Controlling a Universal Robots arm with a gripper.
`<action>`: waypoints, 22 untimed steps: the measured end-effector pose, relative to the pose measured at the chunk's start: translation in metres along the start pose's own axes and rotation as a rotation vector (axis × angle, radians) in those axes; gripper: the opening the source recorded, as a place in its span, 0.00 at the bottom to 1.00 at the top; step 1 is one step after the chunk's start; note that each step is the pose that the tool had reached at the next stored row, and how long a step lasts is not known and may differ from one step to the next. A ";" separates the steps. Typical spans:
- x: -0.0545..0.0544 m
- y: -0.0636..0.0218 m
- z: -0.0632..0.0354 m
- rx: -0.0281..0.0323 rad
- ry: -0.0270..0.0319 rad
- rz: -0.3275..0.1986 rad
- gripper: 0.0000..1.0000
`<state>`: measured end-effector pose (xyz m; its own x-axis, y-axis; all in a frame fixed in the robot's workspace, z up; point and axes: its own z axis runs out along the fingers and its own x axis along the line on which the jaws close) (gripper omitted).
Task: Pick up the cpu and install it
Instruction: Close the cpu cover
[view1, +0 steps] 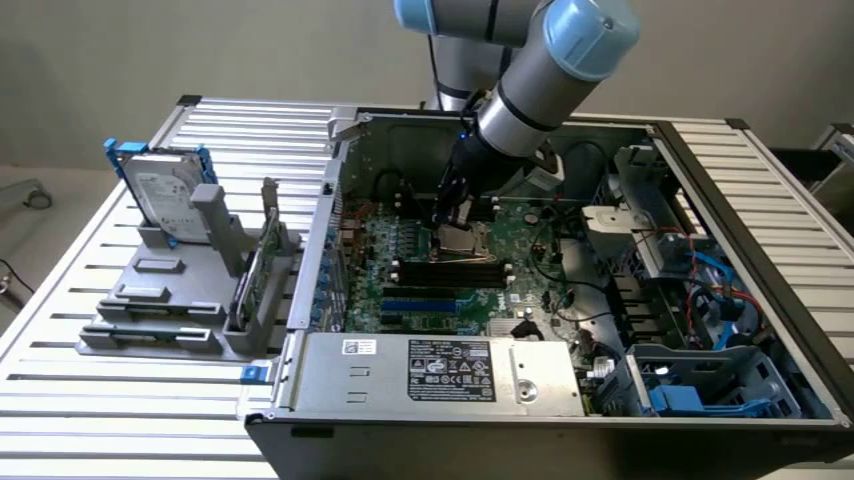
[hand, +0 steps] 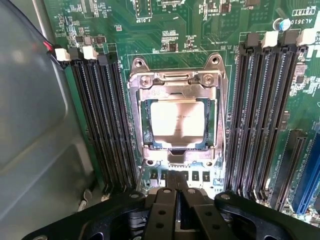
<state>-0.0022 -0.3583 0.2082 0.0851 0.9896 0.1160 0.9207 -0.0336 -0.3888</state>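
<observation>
The cpu (hand: 177, 122), a small square chip with a silver-grey top, lies flat inside the silver metal socket frame (hand: 176, 80) on the green motherboard (hand: 150, 25). My gripper (hand: 176, 176) hovers just beside the socket's edge, its two black fingers pressed together with nothing between them. In the exterior view the gripper (view1: 450, 215) reaches down into the open computer case, just above the socket and cpu (view1: 470, 240).
Black memory slots (hand: 102, 120) (hand: 262, 115) flank the socket on both sides. The grey case wall (hand: 35, 125) stands close by. A power supply (view1: 441, 370) fills the case front. A hard drive with blue brackets (view1: 167, 190) stands on a grey fixture (view1: 167, 300) at the exterior view's left.
</observation>
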 end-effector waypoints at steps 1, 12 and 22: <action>0.000 0.0009 -0.0004 0.0000 0.0000 0.000 0.11; 0.000 0.0061 0.0077 -0.0053 0.0008 0.001 0.11; 0.001 0.0077 0.0129 -0.0083 0.0116 0.026 0.11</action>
<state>0.0000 -0.3562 0.1935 0.1132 0.9867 0.1166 0.9213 -0.0603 -0.3842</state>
